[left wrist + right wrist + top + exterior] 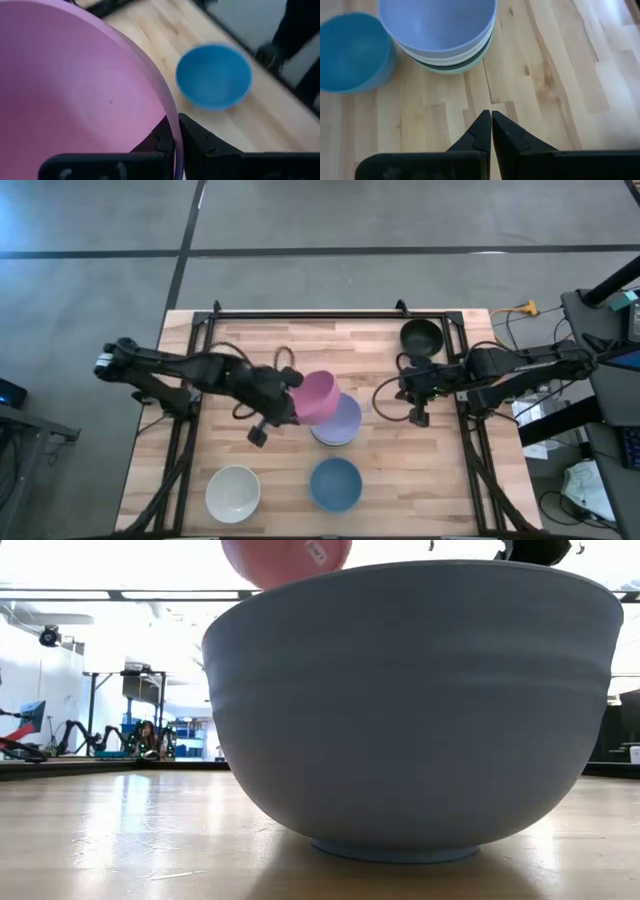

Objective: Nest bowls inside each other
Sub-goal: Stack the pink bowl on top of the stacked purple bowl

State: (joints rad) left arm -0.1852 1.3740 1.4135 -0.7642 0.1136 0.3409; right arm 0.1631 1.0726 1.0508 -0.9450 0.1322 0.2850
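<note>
I am holding the pink bowl in the left gripper, fingers pinched on its rim, one inside the wall and one outside as the left wrist view shows. The bowl is hanging tilted, its mouth turned partly back toward the gripper, and its far edge is overlapping the stack in the high view, so the target is lying just beyond and a little toward the table's front from where I am gripping. The stack is showing a lavender bowl on top, with white, dark and mint rims beneath it in the right wrist view. I judge the coming move turns on levelling the pink bowl and centring it over the lavender mouth before letting go; released tilted, it may catch on the rim and sit crooked. Round bowls have no long axis to align, only the centres. The left arm is plainly the nearer one. The right gripper is moving with fingers closed and empty, well apart from the stack on its right side. The blue bowl is sitting just in front of the stack, the white bowl near the front left corner, the black bowl at the back edge. Room above the stack is open.
</note>
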